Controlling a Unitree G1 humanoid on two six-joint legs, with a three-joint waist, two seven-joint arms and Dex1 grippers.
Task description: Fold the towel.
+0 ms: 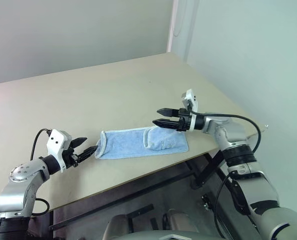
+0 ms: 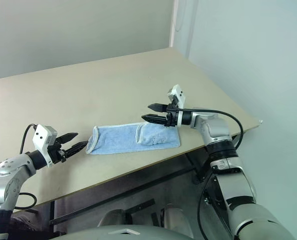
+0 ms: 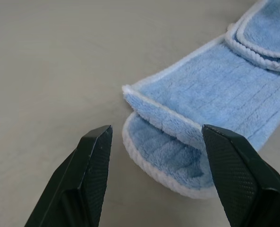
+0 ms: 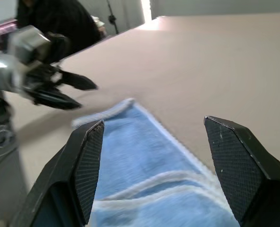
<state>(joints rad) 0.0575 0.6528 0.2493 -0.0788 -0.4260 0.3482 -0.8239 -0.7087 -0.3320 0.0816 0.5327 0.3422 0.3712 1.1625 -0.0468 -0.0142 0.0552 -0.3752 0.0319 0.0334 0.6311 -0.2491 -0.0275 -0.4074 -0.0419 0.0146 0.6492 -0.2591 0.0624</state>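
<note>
Surface: bare beige matte tabletop (image 1: 113,95), its corner at 1 o'clock against pale walls (image 1: 78,30).
Towel: light blue ribbed terry towel (image 1: 133,144) with white edging, folded, near the front edge.
Left gripper (image 1: 88,149): jaws spread, at the towel's 9 o'clock end.
Right gripper (image 1: 161,116): jaws spread, above its 3 o'clock end.

Right gripper (image 4: 151,165) fingers spread wide over the towel (image 4: 130,161) on the table (image 4: 201,61); left gripper (image 4: 78,92) sits beyond the towel's far end, fingers parted.
</note>
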